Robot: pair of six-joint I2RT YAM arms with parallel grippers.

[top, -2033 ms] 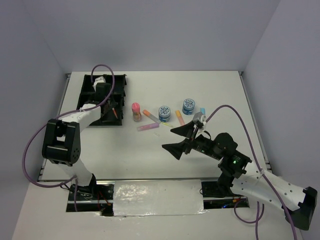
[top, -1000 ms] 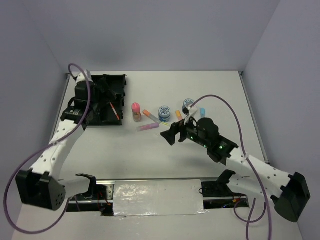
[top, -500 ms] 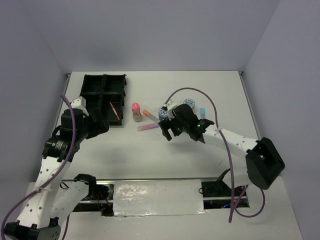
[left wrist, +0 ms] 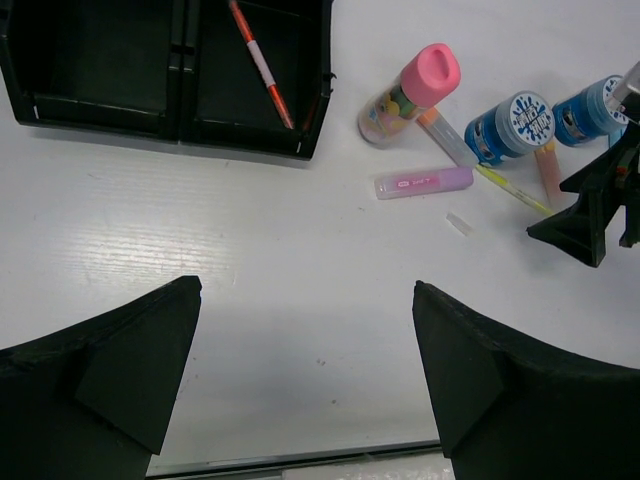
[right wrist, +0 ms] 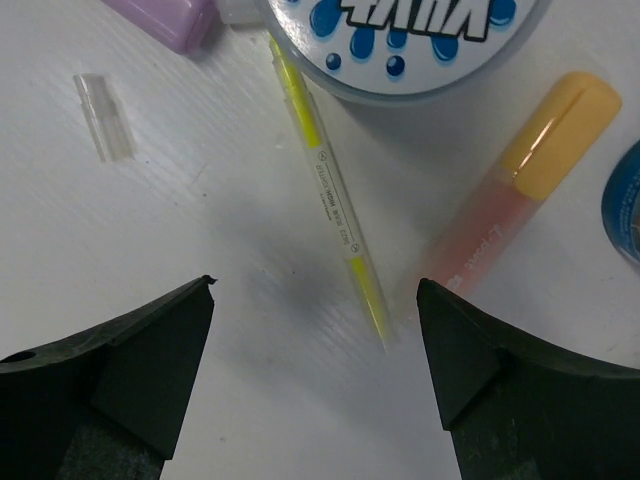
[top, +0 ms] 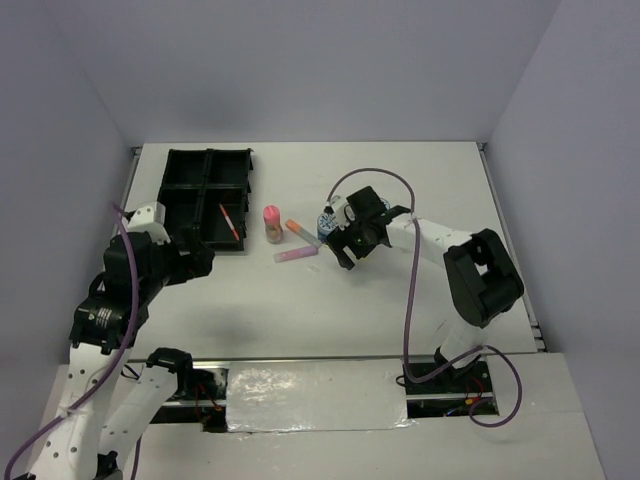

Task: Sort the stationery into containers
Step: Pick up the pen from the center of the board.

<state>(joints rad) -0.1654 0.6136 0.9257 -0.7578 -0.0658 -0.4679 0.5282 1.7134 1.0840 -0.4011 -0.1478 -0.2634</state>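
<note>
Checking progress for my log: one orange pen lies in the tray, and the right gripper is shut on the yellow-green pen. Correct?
Not quite. One orange pen lies in the tray, but the right gripper is open over the yellow-green pen, not shut on it. The right wrist view shows this.
</note>
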